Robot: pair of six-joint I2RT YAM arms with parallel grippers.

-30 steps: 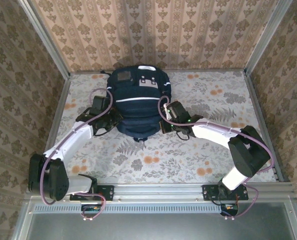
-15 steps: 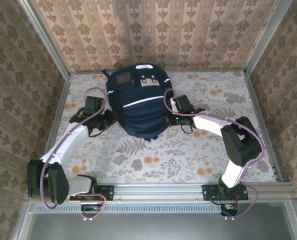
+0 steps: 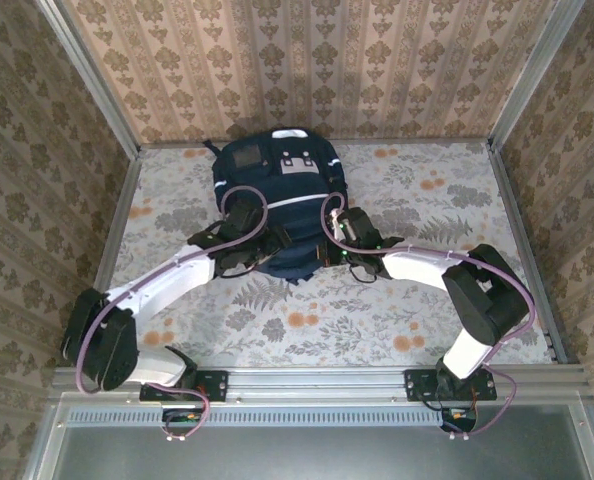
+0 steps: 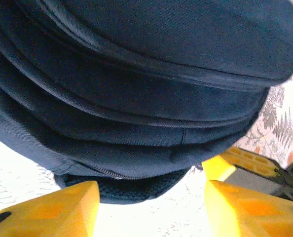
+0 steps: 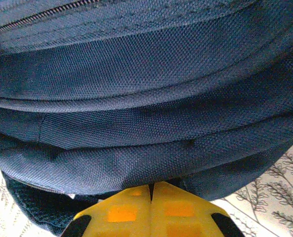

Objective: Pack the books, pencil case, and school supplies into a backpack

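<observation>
Left tool point(image 4: 149, 200) parted, right tool point(image 5: 150, 200) closed (arms bent inward)

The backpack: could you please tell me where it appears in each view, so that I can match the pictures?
Top external: backpack at the far centre of the floral table.
Left wrist: backpack across the top and middle, close up.
Right wrist: backpack across the top and middle, closer.
Shared landmark: the floral table, at the right edge of both wrist views.

Top view even, sharp; wrist views: table point(image 4: 18, 163) overexposed, backpack point(image 4: 136, 74) dark.
</observation>
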